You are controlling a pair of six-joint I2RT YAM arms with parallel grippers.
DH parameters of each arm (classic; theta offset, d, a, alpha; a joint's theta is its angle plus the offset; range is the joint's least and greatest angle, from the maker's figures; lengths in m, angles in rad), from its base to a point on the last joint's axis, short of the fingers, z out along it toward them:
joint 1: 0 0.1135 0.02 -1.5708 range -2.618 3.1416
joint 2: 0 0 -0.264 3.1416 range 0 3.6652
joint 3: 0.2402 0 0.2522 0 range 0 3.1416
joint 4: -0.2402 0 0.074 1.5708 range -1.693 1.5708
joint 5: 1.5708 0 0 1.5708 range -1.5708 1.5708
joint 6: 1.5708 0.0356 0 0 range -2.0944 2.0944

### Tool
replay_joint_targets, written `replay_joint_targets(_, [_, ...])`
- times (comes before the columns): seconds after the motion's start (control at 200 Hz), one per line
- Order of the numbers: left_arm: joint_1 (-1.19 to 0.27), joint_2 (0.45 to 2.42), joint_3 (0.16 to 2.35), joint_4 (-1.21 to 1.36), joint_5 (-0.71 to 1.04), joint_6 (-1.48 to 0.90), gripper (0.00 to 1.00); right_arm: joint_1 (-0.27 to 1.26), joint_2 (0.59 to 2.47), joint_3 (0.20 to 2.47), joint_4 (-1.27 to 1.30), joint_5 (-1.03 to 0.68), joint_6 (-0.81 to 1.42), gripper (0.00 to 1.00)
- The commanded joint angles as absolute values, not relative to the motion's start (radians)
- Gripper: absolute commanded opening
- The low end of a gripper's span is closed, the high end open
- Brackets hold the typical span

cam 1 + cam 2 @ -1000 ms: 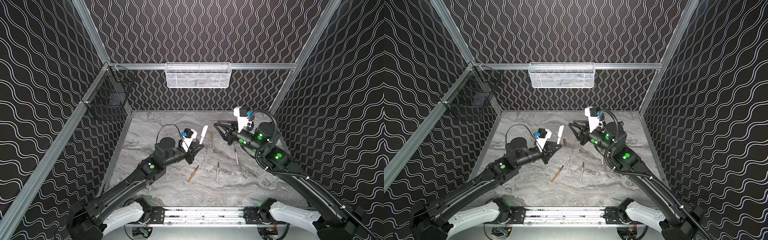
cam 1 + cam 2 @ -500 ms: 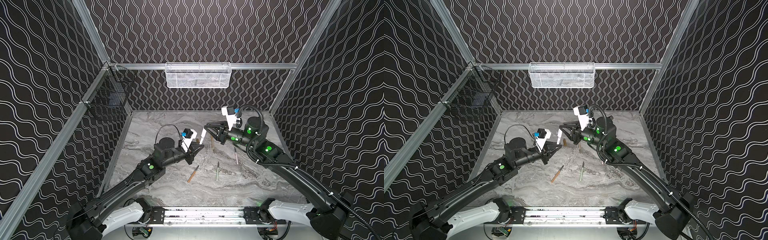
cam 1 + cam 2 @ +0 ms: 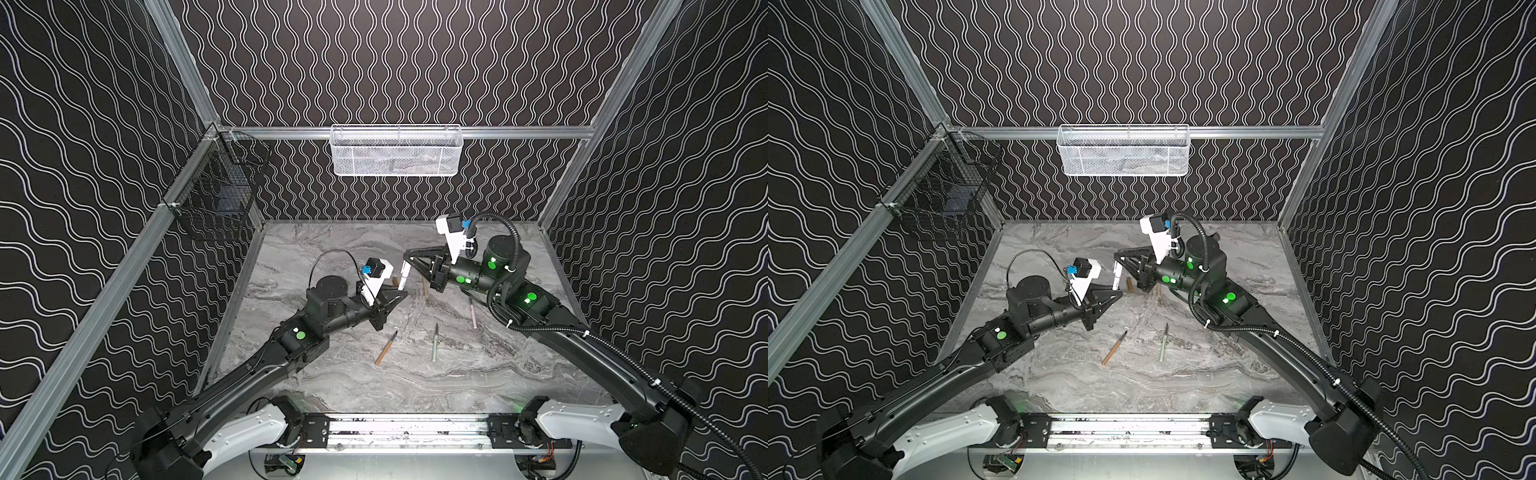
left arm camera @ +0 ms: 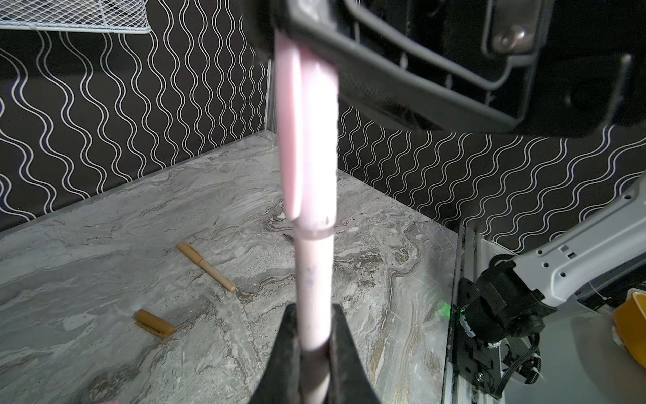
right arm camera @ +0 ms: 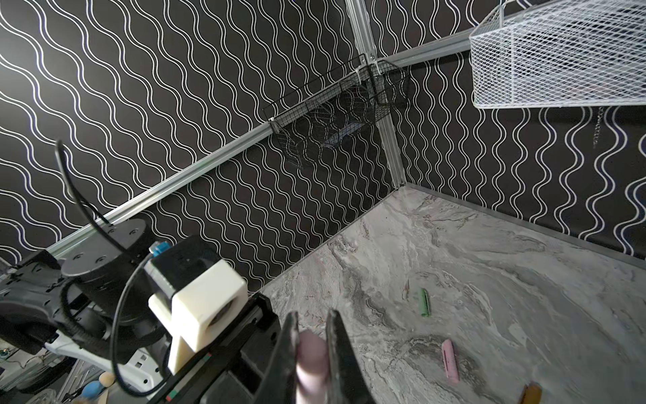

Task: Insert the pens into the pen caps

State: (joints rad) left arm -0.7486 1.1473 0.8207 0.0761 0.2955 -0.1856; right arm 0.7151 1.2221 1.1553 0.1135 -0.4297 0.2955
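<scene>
Presently pink pen point(image 4: 313, 276) clamped by left gripper point(image 4: 313, 314), pink cap point(image 4: 311, 140) pinched by right gripper point(image 5: 313, 321); if pushed off-axis, cap likely jammed.

No text, label or number is legible. The pink pen point(image 4: 314, 252) in the left gripper point(image 4: 314, 311) bears a faint bluish smudge point(image 4: 310, 276) just beyond the fingertips, unreadable.

Black walls point(image 3: 374, 62) with white wavy lines, framed by aluminium rails point(image 3: 519, 132), enclose a grey marbled floor point(image 3: 332, 382). In both top views a white mesh basket point(image 3: 396, 150) hangs at twelve o'clock and a black wire basket point(image 3: 216, 195) at ten o'clock.
</scene>
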Motion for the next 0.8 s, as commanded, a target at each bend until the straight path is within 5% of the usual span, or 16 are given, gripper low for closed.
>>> replay_joint_targets(0.0, [-0.746,1.152,0.847,0.207,0.299,-0.221,0.0,0.733,1.232,1.137,0.083,-0.456,0.29,0.06])
replay_joint_targets(0.636, [-0.734,1.127,0.953,0.328,0.204,-0.218,0.0,0.787,1.228,1.088,0.108,-0.454,0.322,0.11])
replay_joint_targets(0.711, [-0.733,1.141,0.937,0.318,0.232,-0.219,0.0,0.788,1.211,1.106,0.096,-0.43,0.311,0.17])
replay_joint_targets(0.796, [-0.735,1.157,0.895,0.33,0.247,-0.228,0.0,0.788,1.173,1.126,0.082,-0.359,0.283,0.38])
